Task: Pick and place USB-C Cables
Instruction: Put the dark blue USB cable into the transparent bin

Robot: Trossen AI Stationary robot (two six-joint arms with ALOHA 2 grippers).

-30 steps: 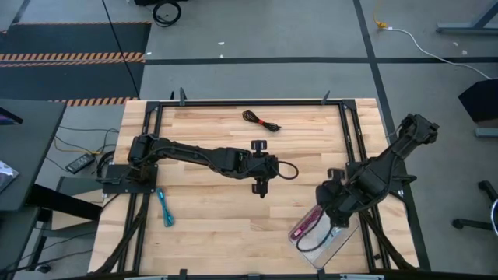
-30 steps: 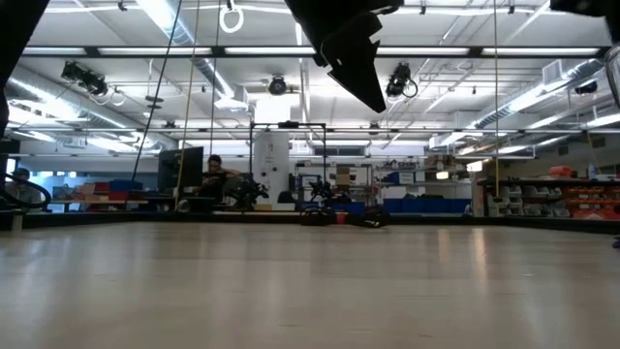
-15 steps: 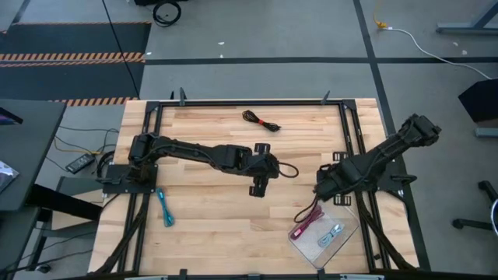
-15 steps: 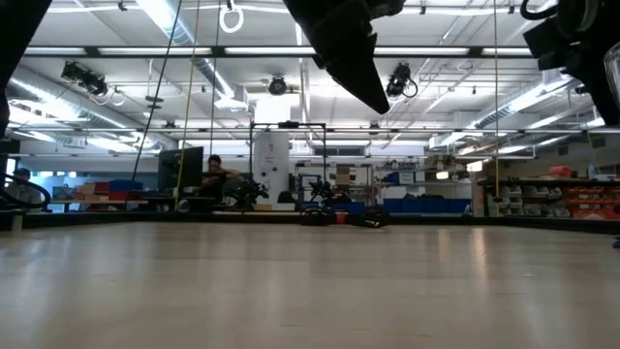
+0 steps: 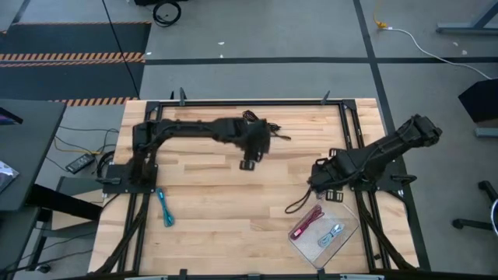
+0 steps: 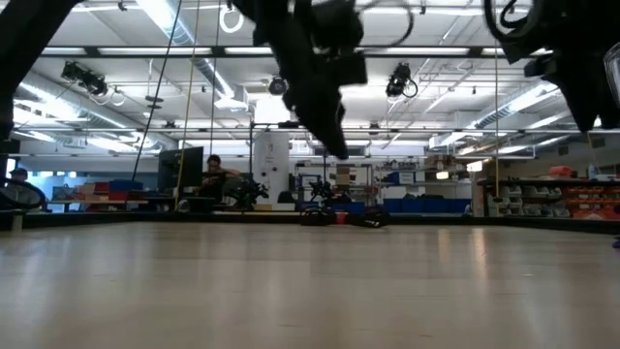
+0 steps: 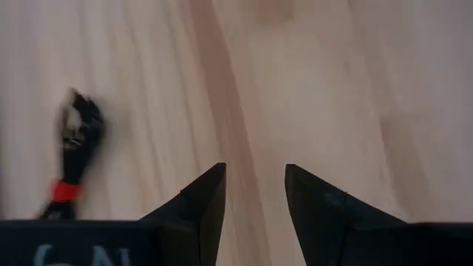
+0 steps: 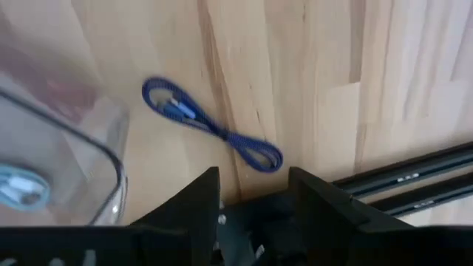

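Observation:
My left gripper is open above the wood near the table's far edge. The black-and-red cable lies flat beside its fingers, untouched; in the high view the arm covers most of this cable. My right gripper is open, just beyond the far left corner of the clear tray. The purple cable lies on the wood in front of it, seen as a dark cord. A maroon cable and a pale blue one lie in the tray. The teal cable lies near the left arm's base.
Black frame rails run along the table's edges, and one rail shows close to my right gripper. The middle of the wooden table lies between the two arms. The low view looks into a workshop with a person far behind the table.
My left gripper has moved from the table's middle toward the far edge, over the black-and-red cable. My right gripper has drawn back from over the tray, down and toward the far edge. The purple cable now lies on the wood just beyond the tray's far corner.

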